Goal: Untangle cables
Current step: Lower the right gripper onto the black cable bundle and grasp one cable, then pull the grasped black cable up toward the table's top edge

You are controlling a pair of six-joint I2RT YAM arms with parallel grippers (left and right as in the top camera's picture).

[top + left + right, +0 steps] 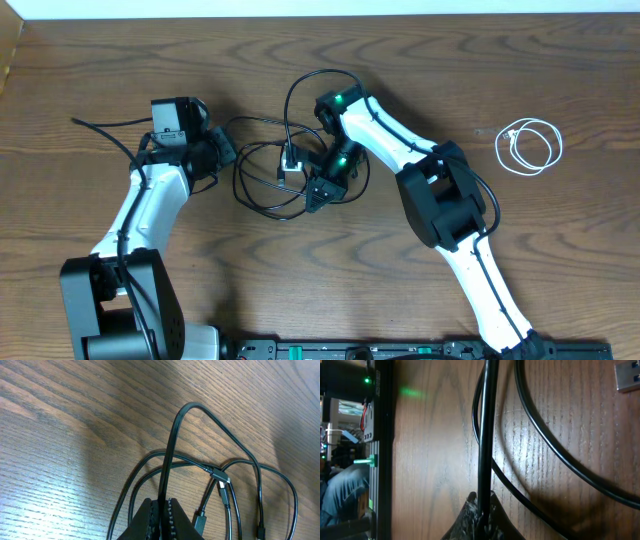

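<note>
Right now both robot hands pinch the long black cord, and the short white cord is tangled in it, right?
The left hand and right hand do pinch the long black cord, but the short white cord is not tangled in it: the overhead view shows it coiled alone, off to the right.
</note>
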